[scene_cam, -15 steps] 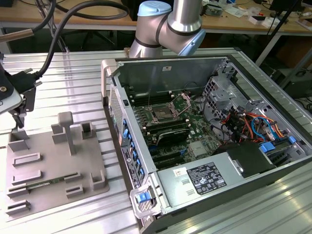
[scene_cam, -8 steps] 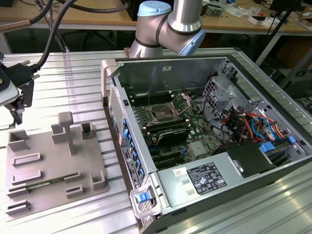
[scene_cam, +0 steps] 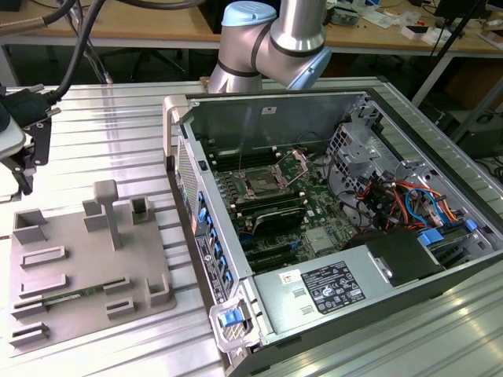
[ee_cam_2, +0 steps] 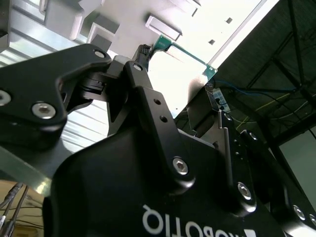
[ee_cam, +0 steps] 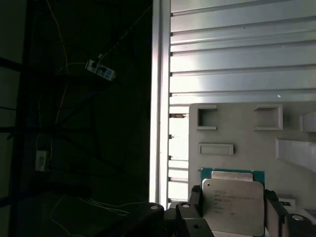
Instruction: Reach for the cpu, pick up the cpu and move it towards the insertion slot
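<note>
**Loaded, and well left of the goal**

The open grey metal computer case (scene_cam: 177, 110) holds the square silver-framed insertion slot (scene_cam: 259, 185). Well apart to the exterior view's left, by the grey plastic tray's (scene_cam: 78, 243) far corner, my black gripper (scene_cam: 23, 153) pinches the flat silvery square cpu (ee_cam: 232, 202).

The exterior view is looking down over the ribbed aluminium table (scene_cam: 118, 126) and grey plastic tray (scene_cam: 86, 259), while both wrist views (riding right behind the black gripper (ee_cam: 232, 210)) are facing that tray up close, sharing the square silvery cpu (ee_cam: 233, 197).
</note>
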